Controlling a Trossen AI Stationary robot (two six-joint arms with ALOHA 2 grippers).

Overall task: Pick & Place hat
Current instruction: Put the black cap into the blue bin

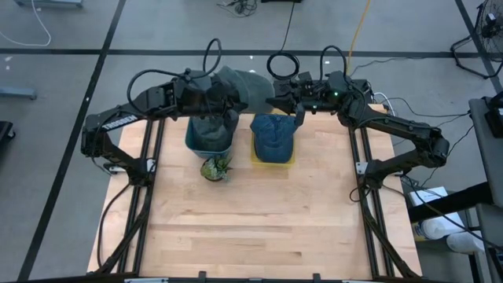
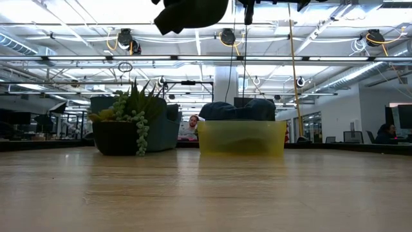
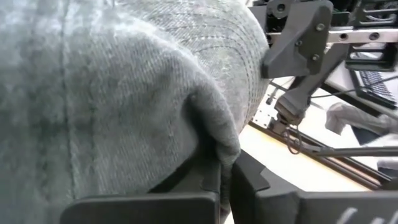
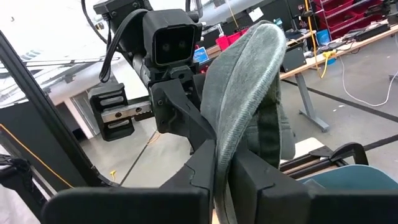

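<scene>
Two pincers clamp the grey hat (image 1: 245, 85) aloft; left pincer (image 3: 225, 180) and right pincer (image 4: 222, 177) both grip it, probably a handover above the worktop (image 1: 251, 212).

In the low view the grey hat (image 2: 192, 13) is cut off by the top edge, so only its lower folds hang into sight at twelve o'clock. The left gripper (image 1: 222, 98) is visibly clamped on that cloth in the high view. The left wrist view is nearly filled by grey fabric, which hides most of the desk (image 3: 292, 167). The blue bin (image 1: 209, 141) is half covered by the left arm. The blue hat (image 2: 237, 110) shows only its crown above the yellow bin (image 2: 242, 138).
</scene>
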